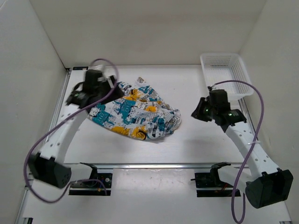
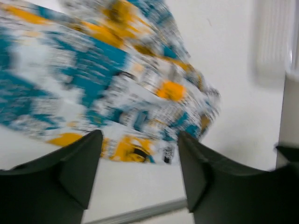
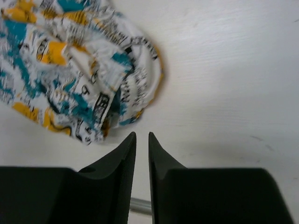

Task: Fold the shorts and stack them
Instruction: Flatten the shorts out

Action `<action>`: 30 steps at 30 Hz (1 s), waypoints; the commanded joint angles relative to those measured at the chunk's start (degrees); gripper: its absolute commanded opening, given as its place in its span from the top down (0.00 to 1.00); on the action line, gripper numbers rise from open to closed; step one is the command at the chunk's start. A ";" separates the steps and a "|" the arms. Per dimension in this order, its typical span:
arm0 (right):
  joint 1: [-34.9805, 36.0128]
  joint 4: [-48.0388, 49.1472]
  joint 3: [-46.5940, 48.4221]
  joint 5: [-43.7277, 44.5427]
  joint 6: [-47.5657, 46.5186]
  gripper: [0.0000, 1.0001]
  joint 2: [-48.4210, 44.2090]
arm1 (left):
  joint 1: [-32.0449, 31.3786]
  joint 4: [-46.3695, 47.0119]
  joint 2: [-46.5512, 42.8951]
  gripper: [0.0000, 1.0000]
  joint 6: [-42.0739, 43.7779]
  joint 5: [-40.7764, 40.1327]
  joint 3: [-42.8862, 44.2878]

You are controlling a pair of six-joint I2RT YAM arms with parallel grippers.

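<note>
You have nothing folded yet: the shorts (image 1: 135, 114) lie rumpled on the tabletop (image 1: 201, 144), left of centre. Your left tool (image 2: 140, 140) hangs spread and empty at their far-left edge, and your right tool (image 3: 142, 136), nearly closed on nothing, is near their right side. All folding and stacking is left to do.

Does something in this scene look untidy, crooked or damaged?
Only the shorts: they lie mid-table in a crumpled, wrinkled heap, with the right end bunched up, neither flat nor folded. The white mesh basket stands upright at the far right corner. I see nothing spilled or broken.
</note>
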 commanded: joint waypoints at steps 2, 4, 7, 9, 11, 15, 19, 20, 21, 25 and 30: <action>7.93 6.19 -6.07 -8.46 6.77 0.67 0.11 | 14.41 -1.19 -10.47 0.15 -3.76 0.16 -14.22; 10.50 9.97 -9.68 -11.71 11.78 0.35 2.30 | 18.66 -1.19 -10.48 0.00 -4.47 2.08 -17.94; 14.19 19.63 -15.21 -19.09 19.07 0.14 6.24 | 23.33 0.73 -7.94 0.00 -4.99 4.54 -22.08; 14.99 28.30 -17.94 -22.53 22.94 0.08 8.36 | 24.74 3.55 -4.00 0.00 -5.52 5.43 -23.40; 16.83 31.69 -18.92 -23.24 26.56 0.07 11.61 | 25.71 4.87 -0.74 0.00 -5.52 5.43 -23.41; 19.21 29.95 -13.66 -18.68 24.72 0.11 17.06 | 29.30 6.71 8.30 0.00 -4.99 4.91 -23.41; 20.44 29.34 -8.38 -16.39 23.31 0.37 25.06 | 31.41 8.30 12.09 0.04 -4.99 5.17 -22.71; 20.44 28.37 -6.37 -15.43 22.70 0.42 26.20 | 31.42 8.91 13.06 0.06 -4.99 4.56 -22.71; 20.96 27.75 -5.39 -14.12 21.92 0.54 28.13 | 31.94 8.92 14.12 0.09 -4.99 4.03 -21.84; 22.90 24.59 -1.96 -11.12 20.15 0.85 29.91 | 31.95 8.92 18.34 0.26 -4.99 4.64 -20.33; 24.84 18.53 1.38 -5.85 17.25 1.00 27.37 | 31.95 9.44 22.38 0.76 -4.20 3.59 -16.56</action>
